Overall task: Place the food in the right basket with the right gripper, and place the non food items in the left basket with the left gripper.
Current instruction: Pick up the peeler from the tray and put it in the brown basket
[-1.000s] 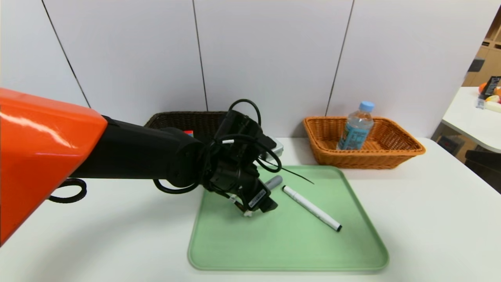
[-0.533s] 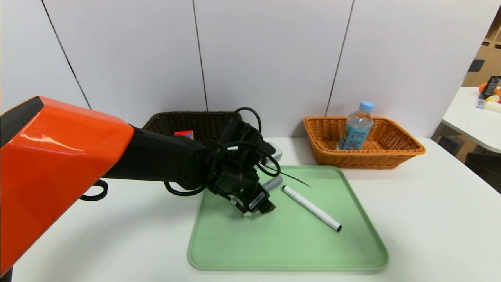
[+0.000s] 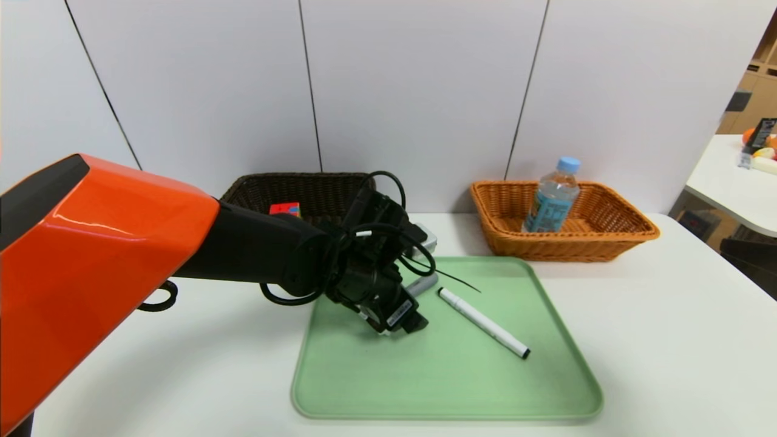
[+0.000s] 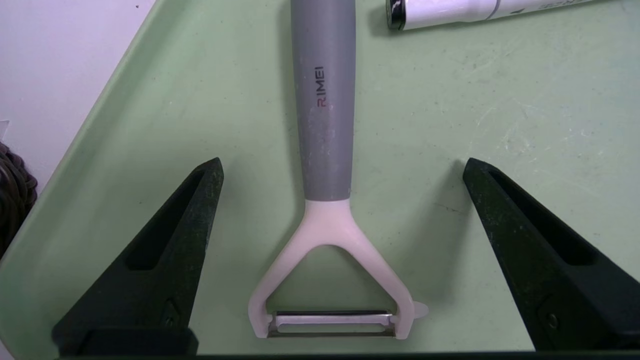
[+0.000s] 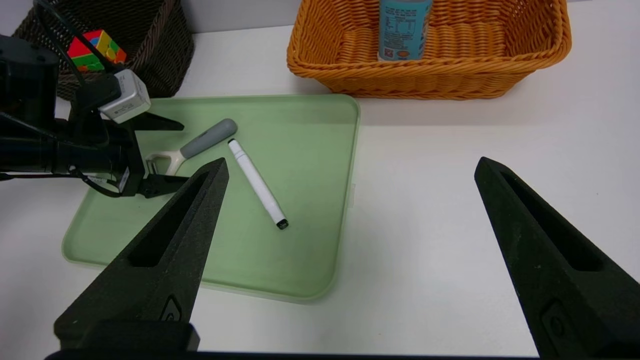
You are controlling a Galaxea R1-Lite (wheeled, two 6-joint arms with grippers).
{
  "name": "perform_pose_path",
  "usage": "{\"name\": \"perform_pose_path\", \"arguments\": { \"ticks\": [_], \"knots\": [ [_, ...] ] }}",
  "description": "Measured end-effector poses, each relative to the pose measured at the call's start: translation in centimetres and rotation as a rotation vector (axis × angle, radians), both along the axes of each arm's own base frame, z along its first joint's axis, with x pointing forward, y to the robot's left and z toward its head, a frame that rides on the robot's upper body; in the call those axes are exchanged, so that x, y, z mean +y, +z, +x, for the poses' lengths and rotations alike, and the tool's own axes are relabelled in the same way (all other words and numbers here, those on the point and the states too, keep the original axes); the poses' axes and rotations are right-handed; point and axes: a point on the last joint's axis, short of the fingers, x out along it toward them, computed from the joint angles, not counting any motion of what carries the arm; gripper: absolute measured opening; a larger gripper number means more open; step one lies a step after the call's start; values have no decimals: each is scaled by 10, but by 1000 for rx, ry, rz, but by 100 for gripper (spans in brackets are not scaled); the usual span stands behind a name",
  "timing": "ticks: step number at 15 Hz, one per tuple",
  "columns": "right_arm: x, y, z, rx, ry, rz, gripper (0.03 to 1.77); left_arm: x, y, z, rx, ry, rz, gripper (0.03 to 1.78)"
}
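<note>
- White wall panels (image 3: 419,79), backing the work area.
- White table (image 3: 152,376), bearing tray and both baskets.
- Green tray (image 3: 446,382), centre of table; peeler and marker aboard, both left to sort.
- Orange-tan wicker basket (image 3: 558,250), behind tray on the right; food side, judged complete.
- Dark brown wicker basket (image 3: 303,176), behind tray on the left; non-food side, judged one-third filled.
- Left gripper (image 4: 343,160), black; low over tray, fingers wide apart on either side of peeler, gripping nothing. Judged to be at the pick of the second non-food item.
- Right gripper (image 5: 353,160), black; parked over the table to the right of tray, fingers wide apart, nothing between. No food seen left for sorting.
- Water bottle (image 3: 551,206), clear, blue cap; leaning inside orange-tan basket. Placed.
- Peeler (image 4: 327,125), grey handle, pale Y-shaped head; flat on tray, between left fingers, ungripped. Outstanding.
- Marker (image 3: 484,321), white, black-tipped; flat on tray, beside peeler, apart from it. Outstanding, presumably last.
- Puzzle cube (image 5: 97,50), multicoloured; inside dark brown basket. Placed.
</note>
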Motion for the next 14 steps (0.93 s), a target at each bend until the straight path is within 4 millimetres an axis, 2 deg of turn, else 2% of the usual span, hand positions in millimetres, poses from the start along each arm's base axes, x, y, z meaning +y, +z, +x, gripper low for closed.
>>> {"name": "perform_pose_path", "arguments": {
  "ticks": [14],
  "knots": [
    [1, 0, 3, 5, 16, 4, 170, -1, -1, 0, 49, 64, -42, 169]
  ]
}}
